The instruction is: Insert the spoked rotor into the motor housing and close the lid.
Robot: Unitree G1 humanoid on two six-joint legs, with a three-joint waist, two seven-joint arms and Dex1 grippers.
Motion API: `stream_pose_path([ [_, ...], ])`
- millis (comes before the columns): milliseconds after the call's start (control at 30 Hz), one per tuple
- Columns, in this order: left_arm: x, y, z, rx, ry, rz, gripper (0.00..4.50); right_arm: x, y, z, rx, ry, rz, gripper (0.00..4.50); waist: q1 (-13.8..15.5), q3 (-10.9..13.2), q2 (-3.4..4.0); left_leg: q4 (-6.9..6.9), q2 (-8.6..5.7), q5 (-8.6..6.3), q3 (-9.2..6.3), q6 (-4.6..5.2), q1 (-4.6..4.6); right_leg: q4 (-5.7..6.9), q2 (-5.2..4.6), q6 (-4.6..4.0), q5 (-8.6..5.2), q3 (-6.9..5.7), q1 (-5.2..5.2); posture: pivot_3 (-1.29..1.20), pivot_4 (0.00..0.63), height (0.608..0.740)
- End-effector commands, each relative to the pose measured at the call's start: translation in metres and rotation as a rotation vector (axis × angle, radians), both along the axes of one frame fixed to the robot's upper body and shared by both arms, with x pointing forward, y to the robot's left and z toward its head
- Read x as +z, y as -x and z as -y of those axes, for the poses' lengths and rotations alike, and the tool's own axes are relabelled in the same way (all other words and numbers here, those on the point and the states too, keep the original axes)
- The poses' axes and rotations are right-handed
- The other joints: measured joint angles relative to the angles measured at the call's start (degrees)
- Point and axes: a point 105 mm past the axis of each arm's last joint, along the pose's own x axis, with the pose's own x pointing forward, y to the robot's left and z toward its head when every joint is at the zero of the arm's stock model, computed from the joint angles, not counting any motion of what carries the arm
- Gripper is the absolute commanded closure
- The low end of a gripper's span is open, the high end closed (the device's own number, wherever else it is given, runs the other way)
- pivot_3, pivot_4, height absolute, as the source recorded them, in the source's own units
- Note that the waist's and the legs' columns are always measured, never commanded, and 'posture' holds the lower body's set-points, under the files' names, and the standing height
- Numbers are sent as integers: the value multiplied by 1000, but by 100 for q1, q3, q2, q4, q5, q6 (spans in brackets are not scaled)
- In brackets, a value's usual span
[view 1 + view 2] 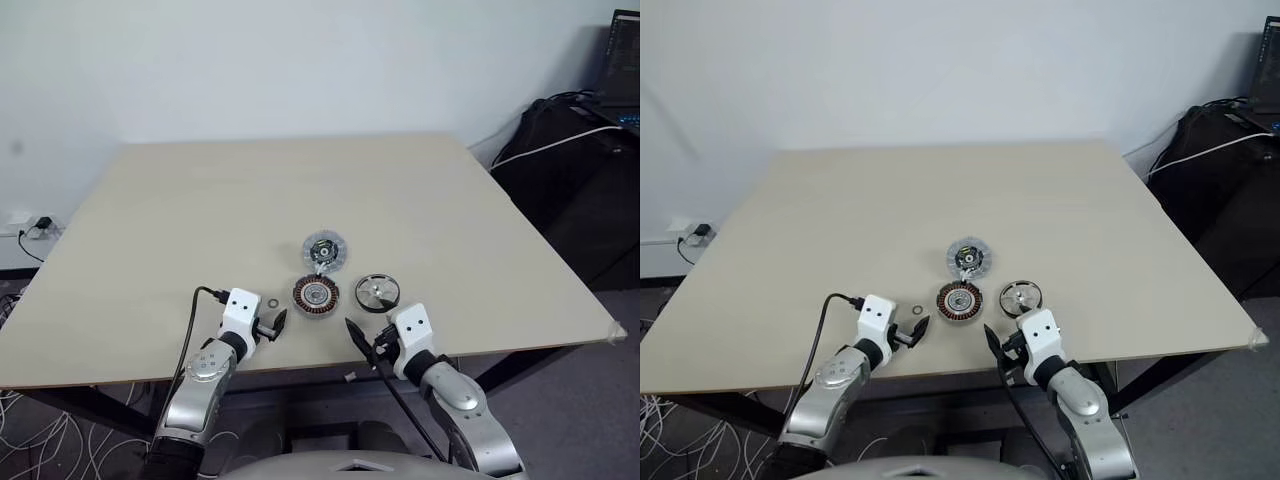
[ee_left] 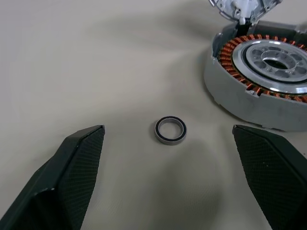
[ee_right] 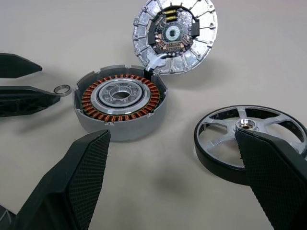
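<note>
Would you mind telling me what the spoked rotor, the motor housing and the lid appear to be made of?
Spoked rotor: likely metal, a glossy black rim around bright, mirror-like silver spokes and hub.
Motor housing: matte grey shell, cast metal or plastic, I cannot tell; its windings look like copper wire, orange-brown and finely ribbed.
Lid: seemingly cast aluminium, dull silver and ribbed, with a dark circuit board at its centre.
</note>
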Motion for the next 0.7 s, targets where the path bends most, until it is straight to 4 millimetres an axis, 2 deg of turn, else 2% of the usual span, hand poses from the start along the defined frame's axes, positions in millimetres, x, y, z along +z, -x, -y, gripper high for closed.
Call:
stream_pose_path([
  [33, 8, -8, 6, -25, -4, 27, 0, 17, -5, -2, -1, -10, 66, 26, 0, 0, 0, 0, 0, 0, 0, 0, 0, 0, 0, 0, 0, 1, 0, 0, 0, 740],
  [400, 8, -21, 4, -31, -43, 24, 0, 27, -4, -5, -3, -12, 73, 26, 10, -1, -1, 0, -1, 1, -1, 2, 0, 1, 0, 0, 1, 1, 0, 0, 0, 740],
  [700, 0, -28, 0, -43, -76, -25, 0, 14, -7, 2, -11, -10, 57, 26, 11, -3, -4, 0, -2, 6, 0, 9, 2, 1, 1, 1, 1, 1, 1, 0, 0, 740],
])
